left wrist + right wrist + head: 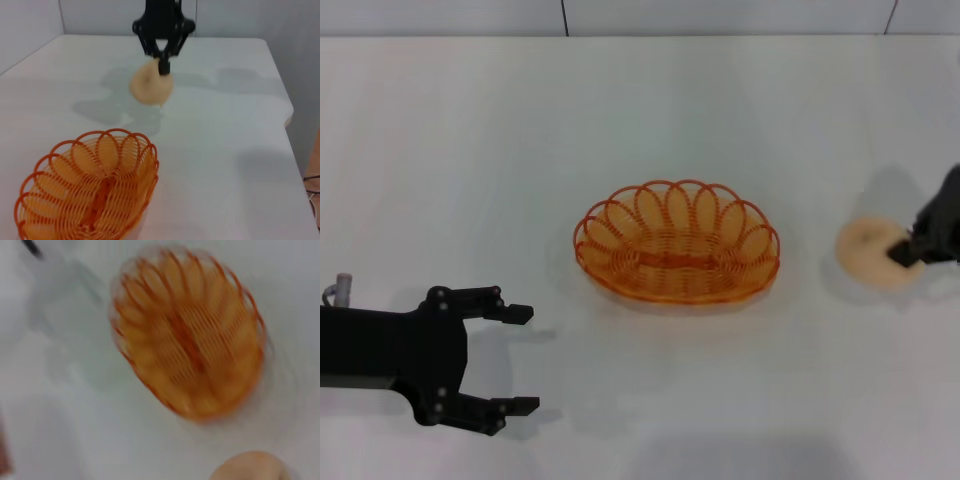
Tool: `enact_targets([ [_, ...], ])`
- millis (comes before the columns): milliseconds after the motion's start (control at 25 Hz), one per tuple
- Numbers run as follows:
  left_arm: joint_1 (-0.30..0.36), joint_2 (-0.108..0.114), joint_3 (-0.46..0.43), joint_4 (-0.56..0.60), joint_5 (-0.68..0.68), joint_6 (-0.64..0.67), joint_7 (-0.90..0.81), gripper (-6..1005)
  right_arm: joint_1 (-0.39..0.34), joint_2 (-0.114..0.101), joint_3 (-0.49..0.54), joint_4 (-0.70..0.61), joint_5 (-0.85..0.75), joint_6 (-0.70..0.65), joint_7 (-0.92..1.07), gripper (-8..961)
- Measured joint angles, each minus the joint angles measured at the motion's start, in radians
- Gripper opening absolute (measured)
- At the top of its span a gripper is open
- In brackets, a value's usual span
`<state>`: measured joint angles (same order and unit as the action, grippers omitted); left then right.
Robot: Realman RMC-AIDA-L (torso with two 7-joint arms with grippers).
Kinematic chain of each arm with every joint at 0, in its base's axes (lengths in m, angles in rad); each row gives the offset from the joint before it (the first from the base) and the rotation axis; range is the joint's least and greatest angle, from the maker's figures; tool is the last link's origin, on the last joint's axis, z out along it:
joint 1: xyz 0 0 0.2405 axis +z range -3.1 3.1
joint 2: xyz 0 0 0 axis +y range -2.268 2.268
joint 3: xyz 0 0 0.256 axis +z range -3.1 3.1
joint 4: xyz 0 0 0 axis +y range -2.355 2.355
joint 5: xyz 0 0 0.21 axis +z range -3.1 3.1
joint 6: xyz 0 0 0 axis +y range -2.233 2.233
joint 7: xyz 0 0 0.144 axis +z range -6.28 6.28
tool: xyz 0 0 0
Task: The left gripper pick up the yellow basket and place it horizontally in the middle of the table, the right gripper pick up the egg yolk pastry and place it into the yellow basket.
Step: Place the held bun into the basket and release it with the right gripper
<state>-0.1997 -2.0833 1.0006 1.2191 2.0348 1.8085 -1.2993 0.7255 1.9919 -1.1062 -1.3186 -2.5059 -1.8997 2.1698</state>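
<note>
The yellow basket [677, 285] lies lengthwise across the middle of the white table [470, 150], empty. It also shows in the left wrist view [90, 190] and the right wrist view [190, 345]. My left gripper [532, 359] is open and empty at the front left, apart from the basket. My right gripper [905, 250] is at the far right edge, shut on the egg yolk pastry [865, 255]. The left wrist view shows that gripper [162, 67] holding the pastry [150, 86] a little above the table, with a shadow below. The pastry's top shows in the right wrist view [247, 467].
The table's back edge meets a pale wall [720, 15]. In the left wrist view the table's side edge [290, 115] drops off to the right of the pastry. Bare white tabletop lies between basket and pastry.
</note>
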Motion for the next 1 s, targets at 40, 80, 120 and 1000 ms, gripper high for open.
enact_targets([
  [40,0.0,0.0,0.0,0.0,0.0,0.0,0.0,880,0.005,0.002,0.021,-0.022,0.034,-0.027,-0.006,41],
  [80,0.0,0.0,-0.001,0.0,-0.001,0.0,0.0,880,0.011,0.005,0.043,-0.045,0.081,-0.051,-0.012,41],
  [120,0.0,0.0,-0.001,0.0,-0.001,0.0,-0.001,880,0.015,0.006,0.055,-0.059,0.132,-0.061,-0.014,40],
  [1000,-0.006,0.0,0.001,-0.005,-0.012,-0.019,-0.002,880,0.0,0.031,-0.358,0.161,0.477,0.566,-0.07,96],
])
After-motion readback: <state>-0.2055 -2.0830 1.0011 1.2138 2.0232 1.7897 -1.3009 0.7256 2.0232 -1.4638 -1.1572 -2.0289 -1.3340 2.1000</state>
